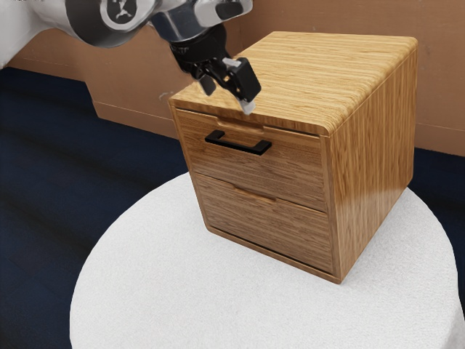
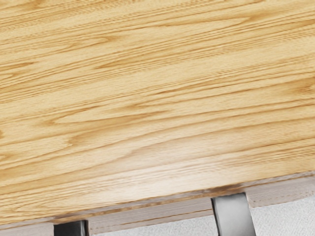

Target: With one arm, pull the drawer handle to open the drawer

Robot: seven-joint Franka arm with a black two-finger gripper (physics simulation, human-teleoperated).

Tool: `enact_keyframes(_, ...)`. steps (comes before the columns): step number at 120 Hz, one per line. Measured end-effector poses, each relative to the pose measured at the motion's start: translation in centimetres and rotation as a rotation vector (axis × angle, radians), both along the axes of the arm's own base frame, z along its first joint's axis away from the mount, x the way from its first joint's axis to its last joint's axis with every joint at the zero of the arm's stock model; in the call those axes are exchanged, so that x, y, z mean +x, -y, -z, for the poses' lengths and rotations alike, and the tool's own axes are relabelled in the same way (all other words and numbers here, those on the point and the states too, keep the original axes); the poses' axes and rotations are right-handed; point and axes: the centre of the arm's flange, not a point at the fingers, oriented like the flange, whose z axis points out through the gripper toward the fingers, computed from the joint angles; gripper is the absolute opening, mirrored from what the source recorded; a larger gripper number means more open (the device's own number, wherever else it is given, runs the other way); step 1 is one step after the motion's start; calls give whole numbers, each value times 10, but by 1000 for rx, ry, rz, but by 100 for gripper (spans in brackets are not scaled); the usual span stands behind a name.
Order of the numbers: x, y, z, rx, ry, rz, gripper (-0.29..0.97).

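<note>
Arm [image 1: 123,14] stretched forward, gripper [image 1: 231,96] angled downward, fingers [image 2: 231,216] spread wide apart

No legible text, label or number on cabinet [image 1: 363,145] or drawer handle [image 1: 237,144].

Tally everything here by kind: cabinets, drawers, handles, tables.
Cabinet: 1
Drawers: 2 (upper drawer, lower drawer)
Handle: 1
Table: 1
Total: 5

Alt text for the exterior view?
Gripper hovers, fingers open, over the front top edge of a wooden cabinet, just above the top drawer's black handle. Both drawers look shut; cabinet stands on a round white table.
</note>
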Motion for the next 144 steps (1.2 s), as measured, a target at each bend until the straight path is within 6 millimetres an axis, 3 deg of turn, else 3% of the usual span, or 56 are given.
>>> enact_keyframes(17,1,10,3,67,28,22,66)
enact_keyframes(24,-13,4,-11,114,54,19,66)
enact_keyframes(36,-94,3,-23,265,63,4,66)
enact_keyframes(48,-173,5,1,247,74,118,66)
enact_keyframes(53,-201,8,24,242,60,191,66)
enact_keyframes(59,-228,3,42,230,62,259,66)
enact_keyframes(64,-238,0,48,230,71,310,66)
enact_keyframes(73,-227,-4,61,245,57,403,66)
enact_keyframes(84,-194,-5,74,283,46,536,66)
enact_keyframes(97,-173,-5,78,362,48,674,65)
enact_keyframes(114,-130,-14,72,421,52,806,65)
enact_keyframes(144,-111,-32,71,501,39,946,65)
